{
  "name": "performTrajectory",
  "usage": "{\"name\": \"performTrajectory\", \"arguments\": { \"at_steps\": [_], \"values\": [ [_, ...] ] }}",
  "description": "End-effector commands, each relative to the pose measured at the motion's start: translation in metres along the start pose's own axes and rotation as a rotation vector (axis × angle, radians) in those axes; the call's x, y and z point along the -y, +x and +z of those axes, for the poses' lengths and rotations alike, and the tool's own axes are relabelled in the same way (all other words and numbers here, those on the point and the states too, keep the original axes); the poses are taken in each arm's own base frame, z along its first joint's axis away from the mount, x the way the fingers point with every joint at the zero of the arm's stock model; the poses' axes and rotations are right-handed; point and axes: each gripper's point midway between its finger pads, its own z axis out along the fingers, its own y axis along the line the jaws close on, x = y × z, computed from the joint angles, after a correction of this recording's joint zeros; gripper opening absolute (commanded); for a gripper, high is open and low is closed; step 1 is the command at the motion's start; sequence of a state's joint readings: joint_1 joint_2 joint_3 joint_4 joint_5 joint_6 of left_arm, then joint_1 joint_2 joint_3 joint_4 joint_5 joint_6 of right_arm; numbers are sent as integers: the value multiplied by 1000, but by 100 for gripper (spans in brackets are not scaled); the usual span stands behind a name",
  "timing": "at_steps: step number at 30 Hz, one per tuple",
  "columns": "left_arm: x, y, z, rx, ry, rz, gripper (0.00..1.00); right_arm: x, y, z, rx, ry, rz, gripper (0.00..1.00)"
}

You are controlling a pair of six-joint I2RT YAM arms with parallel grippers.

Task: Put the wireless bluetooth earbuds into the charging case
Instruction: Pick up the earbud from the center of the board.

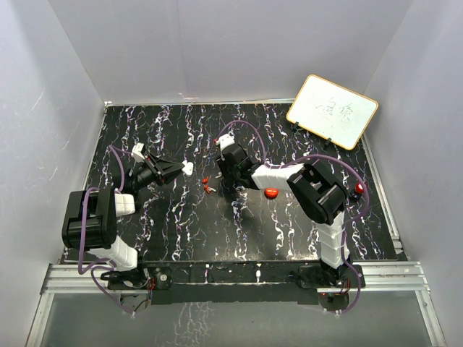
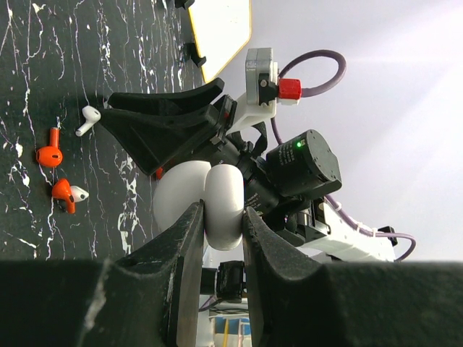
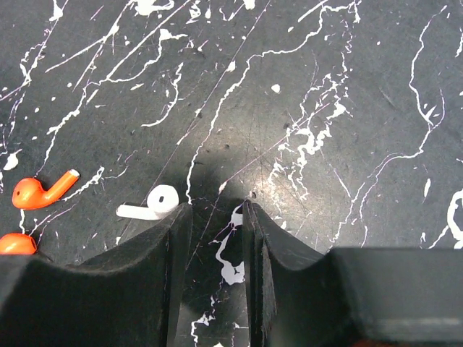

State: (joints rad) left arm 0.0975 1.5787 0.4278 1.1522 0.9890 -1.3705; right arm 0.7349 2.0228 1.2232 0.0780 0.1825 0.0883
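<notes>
Four buds are loose on the table (image 3: 347, 108) and none is in the case yet: two white earbuds (image 3: 148, 206) and two red earbuds (image 3: 42, 189). They lie in a small cluster, the reds next to each other and one white one a bit off to the side.

Your left gripper (image 2: 221, 217) is clamped down on the charging case (image 2: 181, 191), with the jaws squeezing the white shell from both sides. From overhead the case (image 1: 187, 168) is held out left of the buds, clearly apart from them.

Your right gripper (image 3: 217, 210) is low over the table with its jaws only a little way apart, and there's nothing between them, just bare marbled tabletop. One white earbud lies just outside the jaws on one side, its round end right next to the tip. I honestly can't tell if it's touching or not. The reds are further out on that same side, one of them half cut off at the edge of the right wrist view.
</notes>
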Motion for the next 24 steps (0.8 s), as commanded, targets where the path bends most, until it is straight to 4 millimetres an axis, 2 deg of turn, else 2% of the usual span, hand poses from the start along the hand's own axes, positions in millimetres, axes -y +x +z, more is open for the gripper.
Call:
{"name": "performTrajectory", "arguments": {
  "at_steps": [1,8,15,24],
  "values": [
    [7,1,-3,-8,25,36,0,0,-27,-1,67,-7,53,32],
    [6,1,-3,-6,24,34,0,0,-38,-22,68,-70,157,32],
    [5,2,-4,-5,24,25,0,-2,-42,-37,67,-92,190,34],
    [6,2,-4,-4,25,23,0,-20,-42,-30,47,-166,276,34]
  ]
}}
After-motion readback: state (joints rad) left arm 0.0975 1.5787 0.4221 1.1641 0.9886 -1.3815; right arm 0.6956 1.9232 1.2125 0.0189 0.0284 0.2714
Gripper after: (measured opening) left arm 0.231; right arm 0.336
